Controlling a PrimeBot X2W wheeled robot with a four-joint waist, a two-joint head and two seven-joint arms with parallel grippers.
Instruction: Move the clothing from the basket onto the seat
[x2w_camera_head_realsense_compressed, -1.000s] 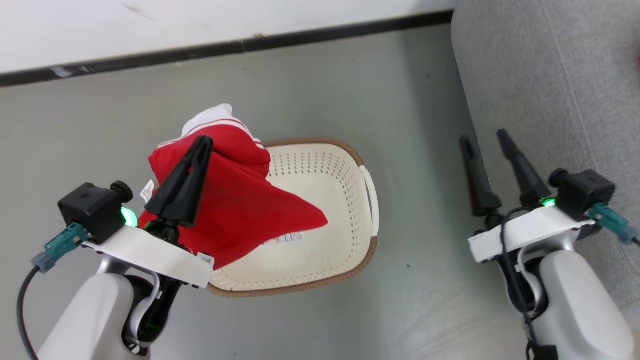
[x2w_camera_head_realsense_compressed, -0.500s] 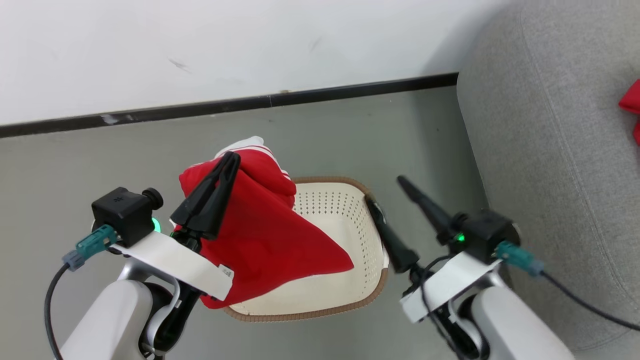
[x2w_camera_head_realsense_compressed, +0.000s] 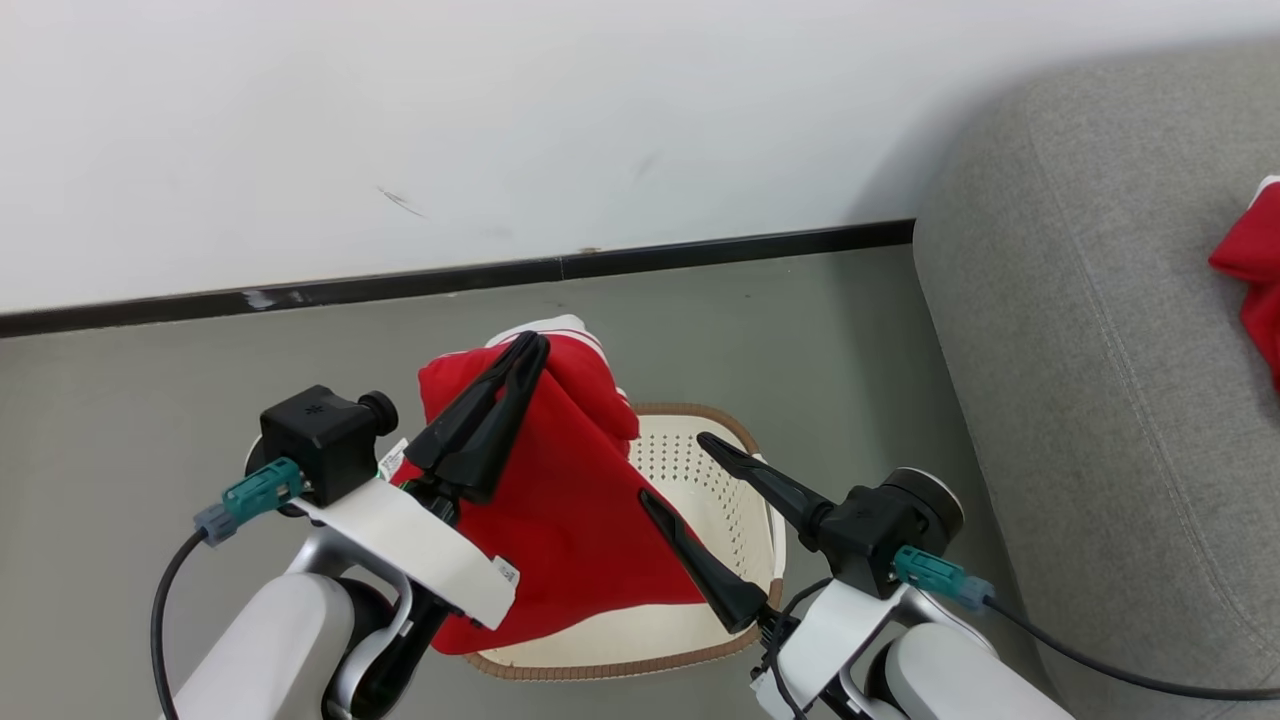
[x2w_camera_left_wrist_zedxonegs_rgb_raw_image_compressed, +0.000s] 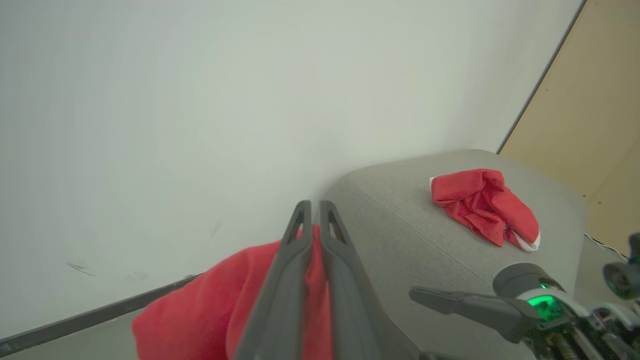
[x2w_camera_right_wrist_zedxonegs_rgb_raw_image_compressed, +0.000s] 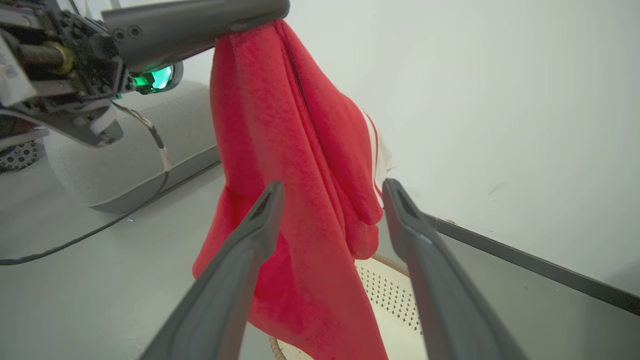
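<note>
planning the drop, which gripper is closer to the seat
Right. The right gripper stands open above the basket, on the side toward the seat; the left gripper, shut on the clothing, is farther from it.

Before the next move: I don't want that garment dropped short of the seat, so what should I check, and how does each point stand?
1. Grip: left gripper shut on the held garment: ok.
2. Spare hand: right gripper open: ok.
3. Right gripper clear of the held garment: cannot tell; its fingers straddle the cloth in the right wrist view.
4. Hem lifted out of the basket: cannot tell; the cloth hides it.
5. Bare room on the seat, short of the other garment: ok.
</note>
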